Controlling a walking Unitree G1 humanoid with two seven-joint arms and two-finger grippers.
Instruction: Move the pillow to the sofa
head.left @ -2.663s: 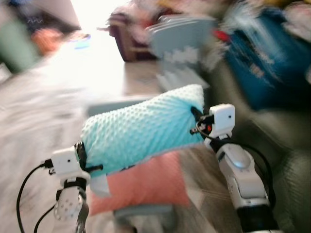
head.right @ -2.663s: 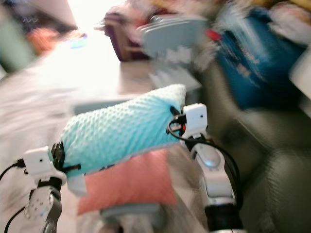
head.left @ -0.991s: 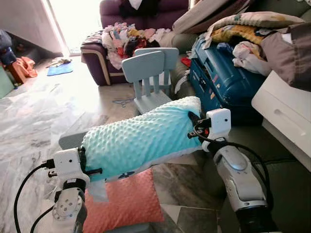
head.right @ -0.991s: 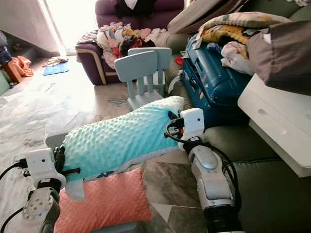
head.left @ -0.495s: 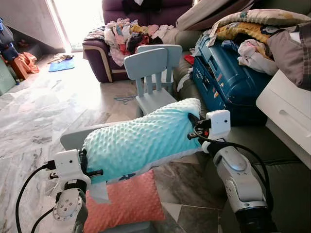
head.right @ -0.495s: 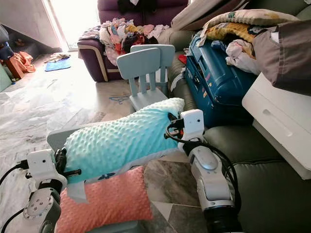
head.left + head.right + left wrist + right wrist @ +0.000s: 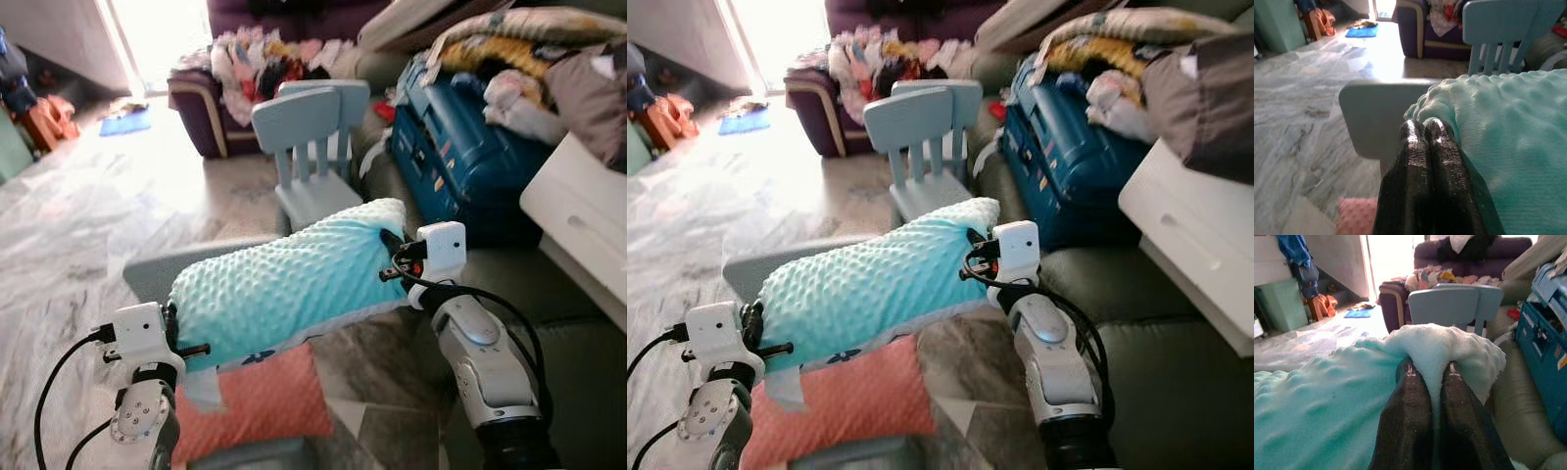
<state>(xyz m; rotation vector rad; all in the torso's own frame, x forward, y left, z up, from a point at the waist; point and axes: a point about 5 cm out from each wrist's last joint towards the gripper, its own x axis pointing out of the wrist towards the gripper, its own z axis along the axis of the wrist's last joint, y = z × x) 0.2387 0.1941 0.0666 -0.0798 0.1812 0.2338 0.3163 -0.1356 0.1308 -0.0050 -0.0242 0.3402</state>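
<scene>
still carried, teal pillow (image 7: 289,282) is pinched by left gripper (image 7: 1425,128) and right gripper (image 7: 1430,368).

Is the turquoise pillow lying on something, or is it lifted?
Lifted: the turquoise pillow hangs between the left gripper and right gripper, each pinching one end.

The turquoise pillow (image 7: 289,279) hides most of what lies under it from you: the pink pillow (image 7: 260,403) shows just its lower part, and the grey chair (image 7: 157,274) behind the turquoise pillow shows only a corner. The left gripper (image 7: 1425,128) has its fingertips in view, closed on that pillow's edge, and the right gripper (image 7: 1431,369) has pillow cloth between its fingertips. Beyond the turquoise pillow, the clothes heap (image 7: 260,54) on the purple sofa (image 7: 211,108) is fairly clear; you can tell some single items. The white drawer unit (image 7: 578,220) is cut by the frame's edge.
</scene>
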